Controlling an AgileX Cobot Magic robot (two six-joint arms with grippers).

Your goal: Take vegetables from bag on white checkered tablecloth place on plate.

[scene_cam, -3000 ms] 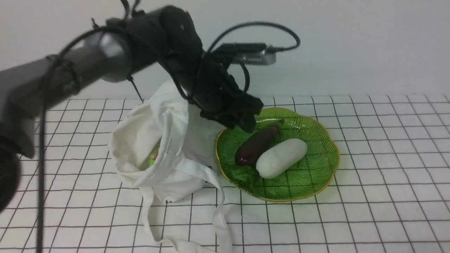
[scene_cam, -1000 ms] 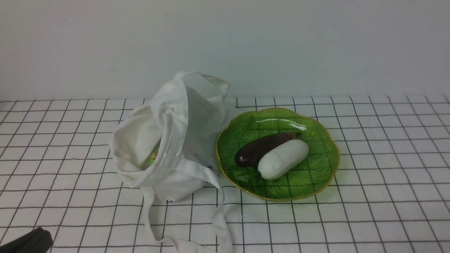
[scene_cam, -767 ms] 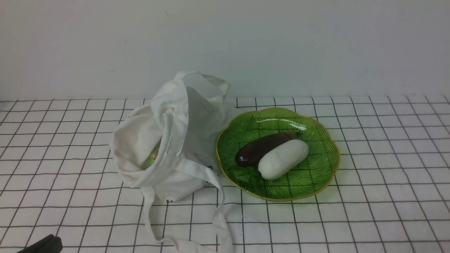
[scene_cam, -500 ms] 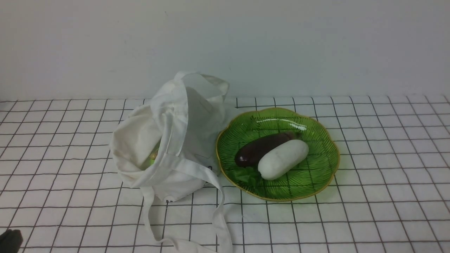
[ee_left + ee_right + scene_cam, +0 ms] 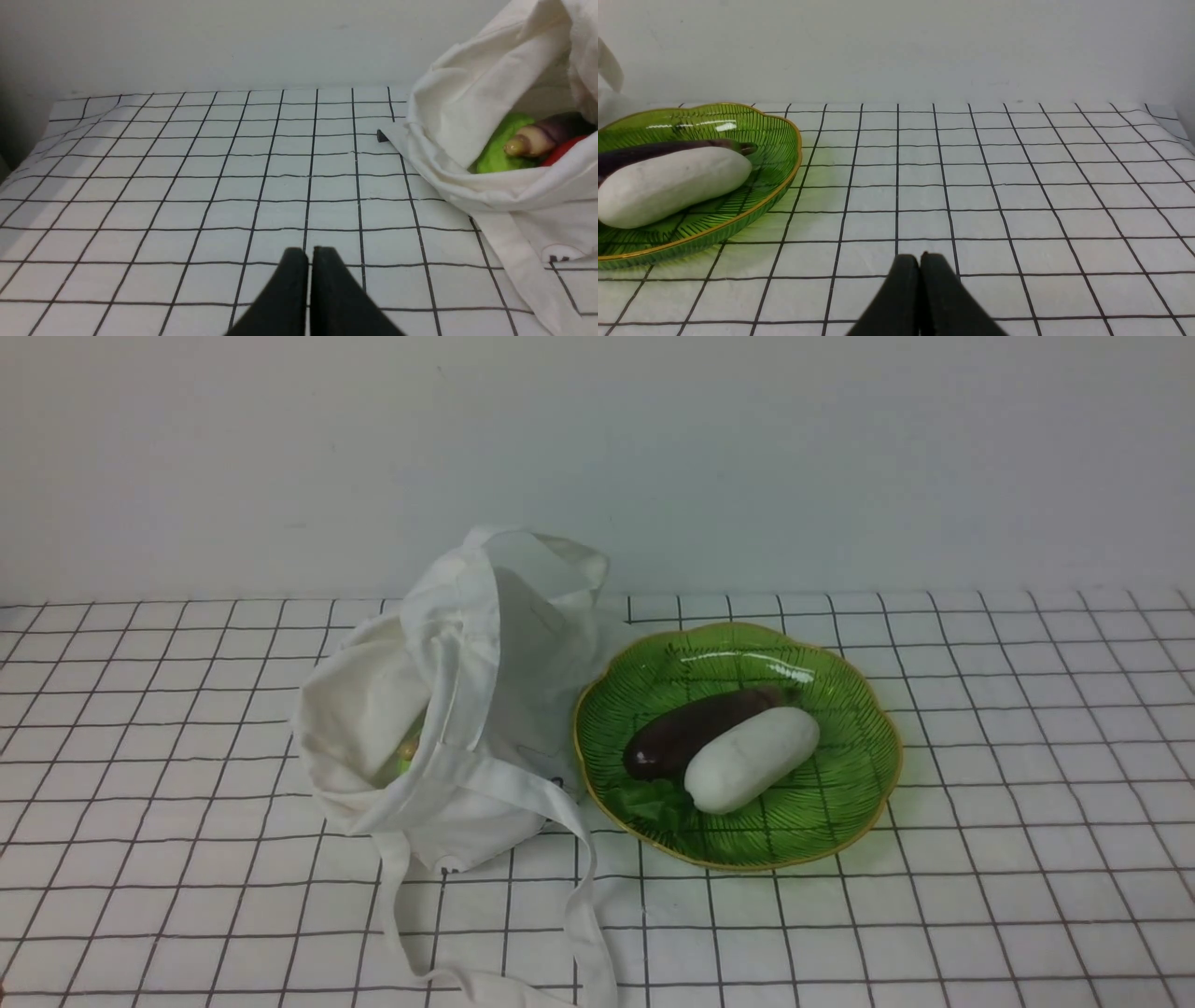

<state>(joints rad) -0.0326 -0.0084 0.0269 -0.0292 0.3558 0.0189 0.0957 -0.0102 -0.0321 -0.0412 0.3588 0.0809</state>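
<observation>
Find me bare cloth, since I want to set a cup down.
Free: the checkered tablecloth right of the green plate, and left of the white tote. Crowded: between tote and plate, nearly meeting; straps sprawl in front.

From the front view I can't make out the contents of the bag (image 5: 537, 681); its folds cover all but a small greenish patch. My left wrist view shows only part of the bag, and its near strap (image 5: 590, 943) runs out of the front picture. The white vegetable (image 5: 752, 760) hides part of the eggplant (image 5: 677, 737) from me, and the right wrist view cuts off the plate (image 5: 784, 140).
</observation>
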